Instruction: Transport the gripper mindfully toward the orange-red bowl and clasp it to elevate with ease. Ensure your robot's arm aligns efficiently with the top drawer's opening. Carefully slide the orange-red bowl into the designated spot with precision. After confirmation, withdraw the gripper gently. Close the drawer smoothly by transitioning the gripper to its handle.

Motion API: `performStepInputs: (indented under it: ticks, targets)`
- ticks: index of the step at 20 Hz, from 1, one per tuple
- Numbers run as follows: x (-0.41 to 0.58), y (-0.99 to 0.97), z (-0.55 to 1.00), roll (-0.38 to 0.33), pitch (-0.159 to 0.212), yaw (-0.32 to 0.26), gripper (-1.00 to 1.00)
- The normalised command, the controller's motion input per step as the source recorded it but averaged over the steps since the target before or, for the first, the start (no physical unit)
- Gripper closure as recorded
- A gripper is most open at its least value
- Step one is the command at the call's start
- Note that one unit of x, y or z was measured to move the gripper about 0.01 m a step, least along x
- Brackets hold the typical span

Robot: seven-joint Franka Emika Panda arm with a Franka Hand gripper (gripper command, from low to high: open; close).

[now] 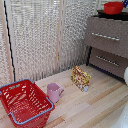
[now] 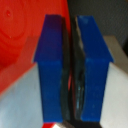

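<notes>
End effector [image 2: 73, 67] clenched: blue-tipped fingers [image 2: 50, 65] pressed together, dark pads in the seam, the bowl's thin rim caught between them. A faint reddish glint low in the seam, too blurred to call. Just beside the fingers in the wrist view, a broad curve of the orange-red bowl [image 2: 20, 35] over a dark grey surface.

Outward, in the exterior view: the orange-red bowl [image 1: 113, 7] held in the air over the dark cabinet, above the open top drawer [image 1: 97, 27] with its handle [image 1: 106, 36]. Bowl upright, mouth up; round, so no long axis to favour. Handle lying level along the drawer front. Drawer front seemingly forward of the lower one, open.

Judged stage: the placing, bowl grasped, lifted and about to be let go. Next, probably: spread the fingers, let the bowl go into the drawer, then move away.

Lower down on the worktop [image 1: 100, 105], well apart from the cabinet: pink mug [image 1: 54, 92] and red mesh basket [image 1: 25, 102].
</notes>
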Motion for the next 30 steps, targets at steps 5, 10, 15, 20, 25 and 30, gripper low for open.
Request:
performStepInputs:
  ticks: [5,10,15,20,25,30]
  targets:
    - [-0.021,-0.05,0.0,0.008,0.0,-0.015,-1.0]
    - [-0.026,-0.04,0.0,0.002,0.0,-0.023,-1.0]
    - [-0.039,0.01,0.0,0.0,0.0,-0.013,-1.0]
    - [-0.015,0.43,0.09,-0.007,0.0,0.044,-1.0]
    - [0.005,0.41,0.22,-0.021,0.046,0.181,-1.0]
    - [0.027,0.33,0.13,-0.104,0.129,0.191,-1.0]
